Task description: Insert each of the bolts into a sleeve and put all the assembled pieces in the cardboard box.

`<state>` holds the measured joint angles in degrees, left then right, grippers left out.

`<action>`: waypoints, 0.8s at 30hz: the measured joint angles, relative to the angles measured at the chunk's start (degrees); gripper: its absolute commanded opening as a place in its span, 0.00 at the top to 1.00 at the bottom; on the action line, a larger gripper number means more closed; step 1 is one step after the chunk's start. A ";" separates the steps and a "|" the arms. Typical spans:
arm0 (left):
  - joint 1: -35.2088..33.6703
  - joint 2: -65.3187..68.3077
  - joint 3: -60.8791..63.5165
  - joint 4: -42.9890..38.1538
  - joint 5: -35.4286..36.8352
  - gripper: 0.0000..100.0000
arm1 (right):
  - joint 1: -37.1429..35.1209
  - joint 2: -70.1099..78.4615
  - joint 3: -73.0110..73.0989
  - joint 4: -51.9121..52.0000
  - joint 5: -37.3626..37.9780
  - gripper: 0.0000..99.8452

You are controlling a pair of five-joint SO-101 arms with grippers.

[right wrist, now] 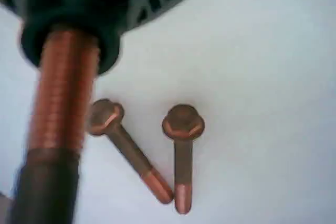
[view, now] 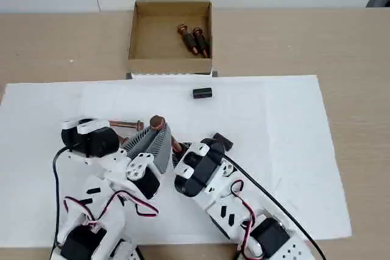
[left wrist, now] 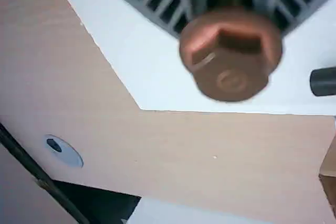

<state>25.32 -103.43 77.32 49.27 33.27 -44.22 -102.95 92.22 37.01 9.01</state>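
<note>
Mia: If you peek into the open brown cardboard box [view: 139, 35] at twelve o'clock, how much is done?

Tom: Two finished pieces [view: 194, 41] lie in its right side. They are copper bolts wearing black sleeves.

Mia: What is left?

Tom: Three more, I think. Near nine o'clock a bare copper metal bolt [right wrist: 128, 153] and a second bare bolt [right wrist: 182, 153] lie close together on the white paper sheet [view: 274, 150]. Next, near the middle, the left gripper [view: 156, 132] pinches a third copper bolt [view: 157, 122] just below its head, with the head pointing up. The right gripper [right wrist: 71, 19] looks squeezed onto a short black tube sleeve [right wrist: 105, 51], and the bolt's thread goes into it. So that pair looks half joined. Then one spare black sleeve [view: 202, 93] waits at twelve o'clock, just under the box. Another spare sleeve [view: 222, 141] sits just right of the middle, just beside the right arm.

Mia: Anything you can't see?

Tom: I can't tell how deep the bolt sits in the sleeve. Its near end goes dark in the right wrist view and is hard to make out. From above, the left arm covers part of the bare bolts.
</note>
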 measured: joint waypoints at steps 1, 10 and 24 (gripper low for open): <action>0.79 0.00 0.00 0.00 -0.44 1.00 | 0.00 0.00 0.00 0.00 0.00 1.00; 6.33 -0.09 0.00 2.99 -3.52 1.00 | 0.18 0.09 0.00 0.00 0.00 1.00; 8.53 -0.53 7.47 6.86 -5.63 1.00 | 0.18 0.35 0.26 0.18 1.14 1.00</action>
<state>33.85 -103.96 84.79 56.13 27.65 -44.04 -102.59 92.48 37.19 10.15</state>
